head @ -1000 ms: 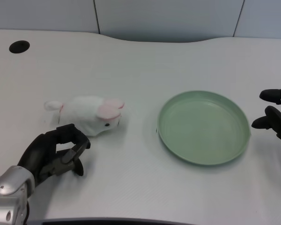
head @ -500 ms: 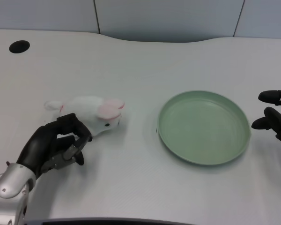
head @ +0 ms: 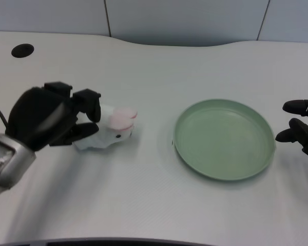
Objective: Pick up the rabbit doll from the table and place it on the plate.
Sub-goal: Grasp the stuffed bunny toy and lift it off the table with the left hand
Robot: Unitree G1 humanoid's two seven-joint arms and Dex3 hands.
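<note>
Rabbit doll (head: 114,134): lies on the table (head: 143,205), well left of the plate (head: 223,138).
Left hand (head: 49,120): fingers hover above the doll's rear; they do not hold it yet.
Risk: we judge soft plush could slip from a shallow grip on lifting.

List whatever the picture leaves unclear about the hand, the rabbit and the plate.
- Rabbit doll, head view: the left hand covers its back half, so that part cannot be seen.
- Left hand: its fingertips are partly blurred.
- Right hand: cut off by the picture's right edge.
- Plate: fully visible, nothing on it.
</note>
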